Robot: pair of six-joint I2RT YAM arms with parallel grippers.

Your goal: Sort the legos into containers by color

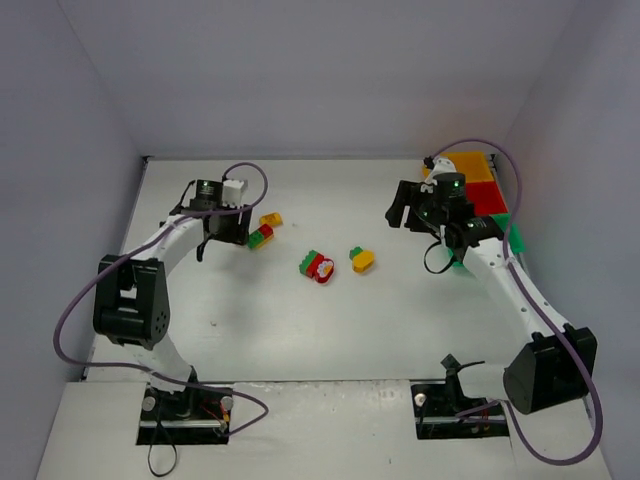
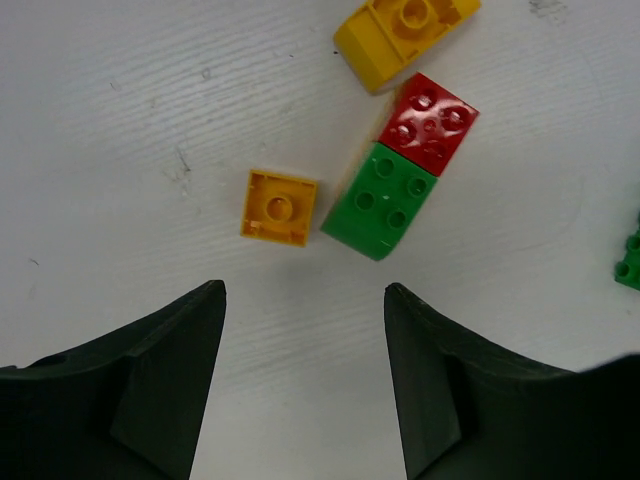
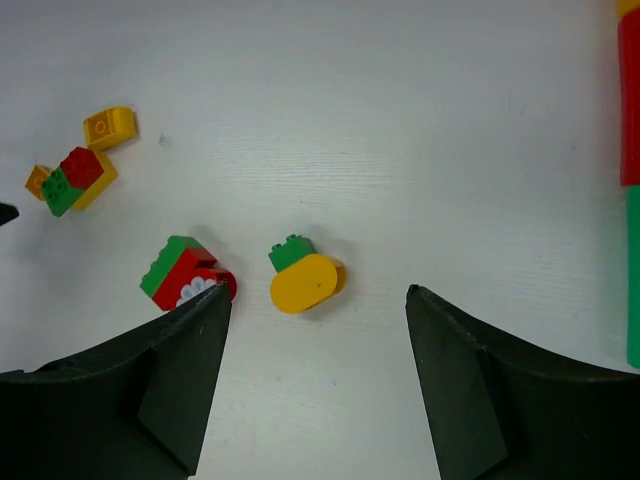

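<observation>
My left gripper (image 1: pixel 240 237) is open and empty, its jaws wide apart (image 2: pixel 305 290). Just ahead of it lie a small yellow-orange brick (image 2: pixel 279 207), a joined green brick (image 2: pixel 380 201) and red brick (image 2: pixel 428 122), and a larger yellow brick (image 2: pixel 405 35). My right gripper (image 1: pixel 400 212) is open and empty (image 3: pixel 318 292), held above the table. Ahead of it lie a yellow-and-green piece (image 3: pixel 305 280) and a red-and-green cluster (image 3: pixel 185 275). The yellow-orange bin (image 1: pixel 465 163), red bin (image 1: pixel 485 195) and green bin (image 1: pixel 512 240) stand in a row at the right, partly hidden by the right arm.
The bins' edges show at the right border of the right wrist view: red (image 3: pixel 630 100), green (image 3: pixel 633 270). A green brick's corner (image 2: pixel 630 258) shows at the left wrist view's right edge. Walls enclose the table at the back and sides.
</observation>
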